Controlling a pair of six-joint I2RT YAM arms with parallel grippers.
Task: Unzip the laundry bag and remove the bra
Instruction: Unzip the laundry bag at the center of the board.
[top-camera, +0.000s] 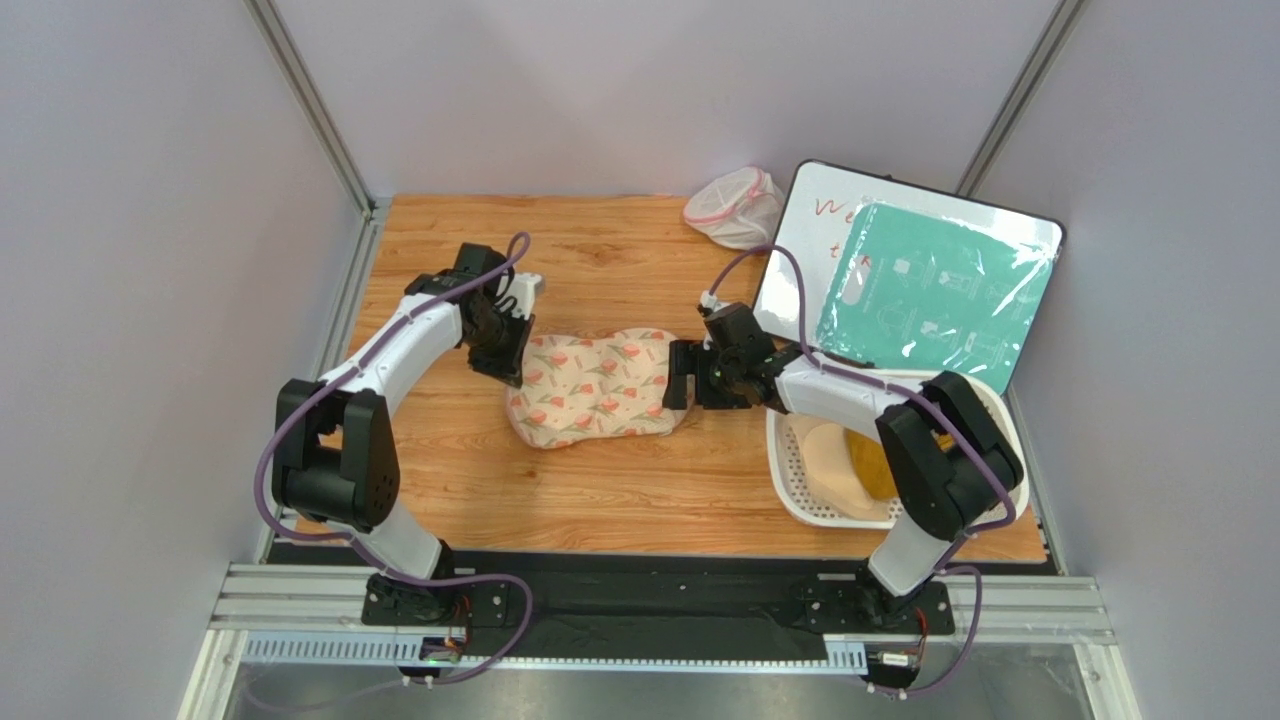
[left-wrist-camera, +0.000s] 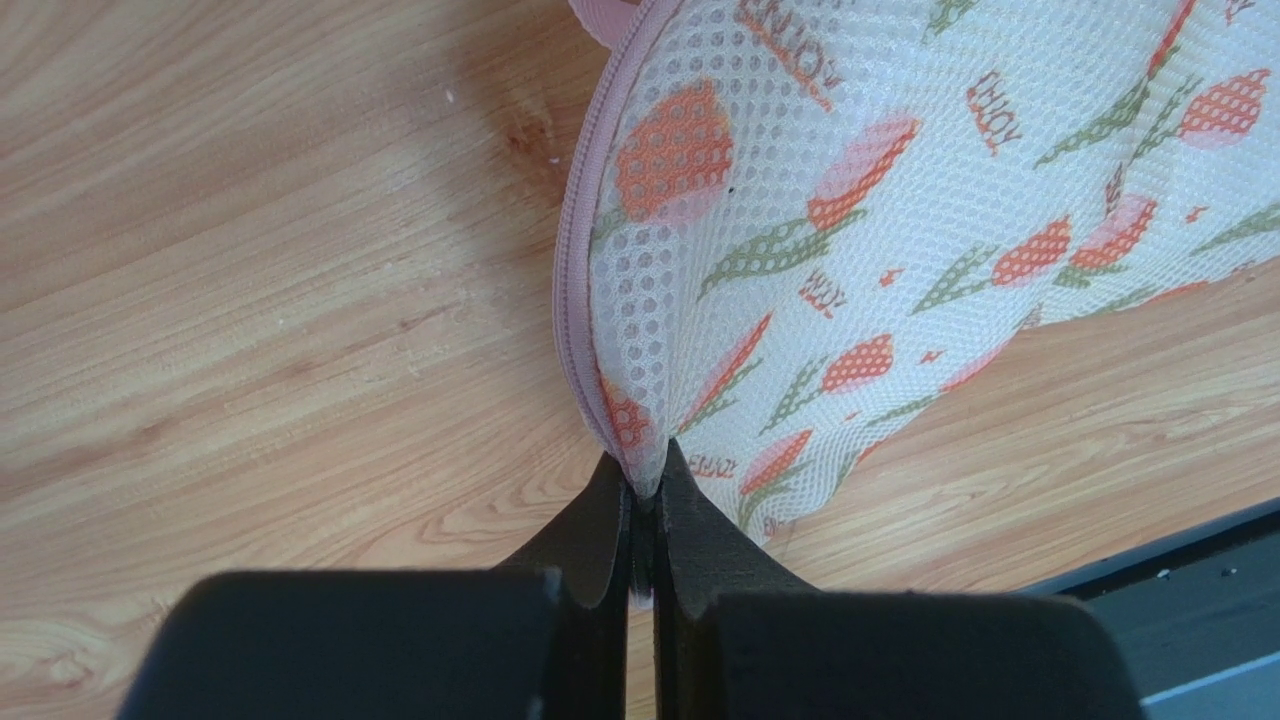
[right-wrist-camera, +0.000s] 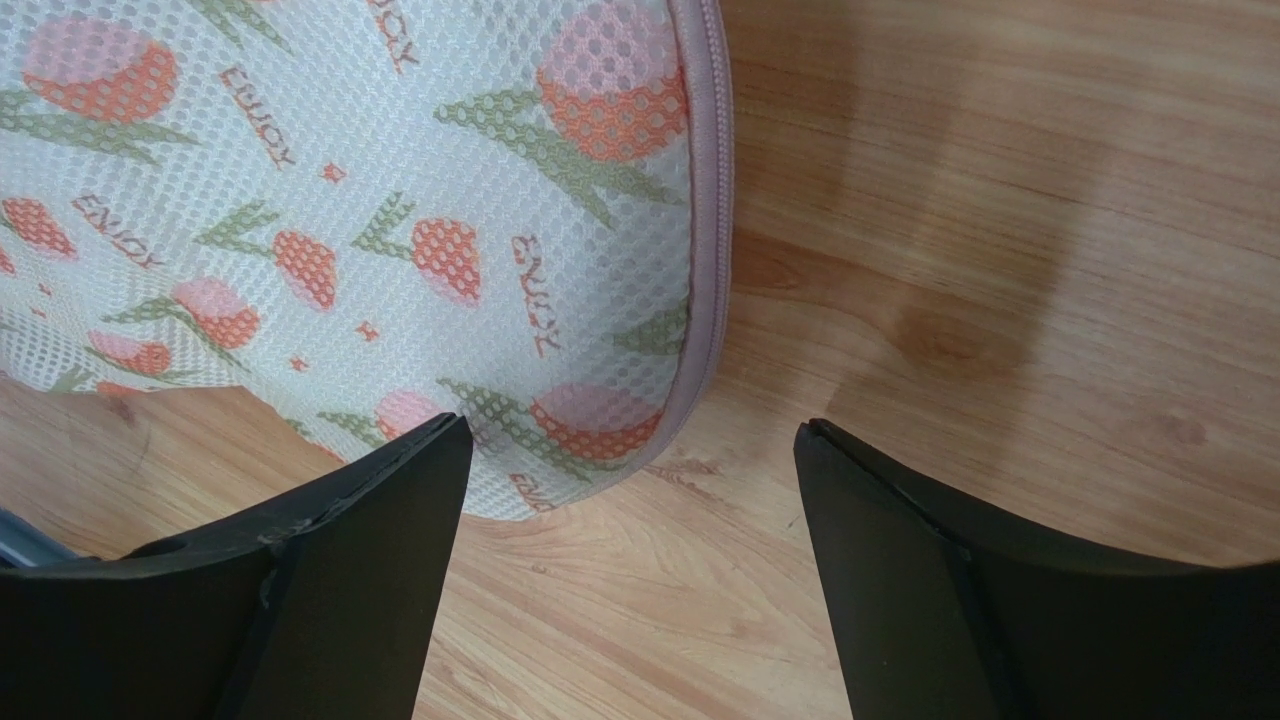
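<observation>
The laundry bag (top-camera: 595, 387) is a flat cream mesh pouch with orange-pink tulips, green leaves and a pink zipper edge. It lies on the wooden table. My left gripper (top-camera: 501, 357) is at its left end, shut on the bag's edge by the pink zipper (left-wrist-camera: 579, 285), pinching a fold of mesh (left-wrist-camera: 643, 468). My right gripper (top-camera: 679, 375) is open at the bag's right end, its fingers straddling the rounded corner (right-wrist-camera: 631, 420) just above the table. The zipper (right-wrist-camera: 712, 195) looks closed. The bra is hidden.
A small white mesh pouch with pink trim (top-camera: 736, 206) sits at the back. A whiteboard with a green sheet (top-camera: 917, 278) leans at the right. A white basket (top-camera: 804, 488) holding cream and yellow items stands by the right arm.
</observation>
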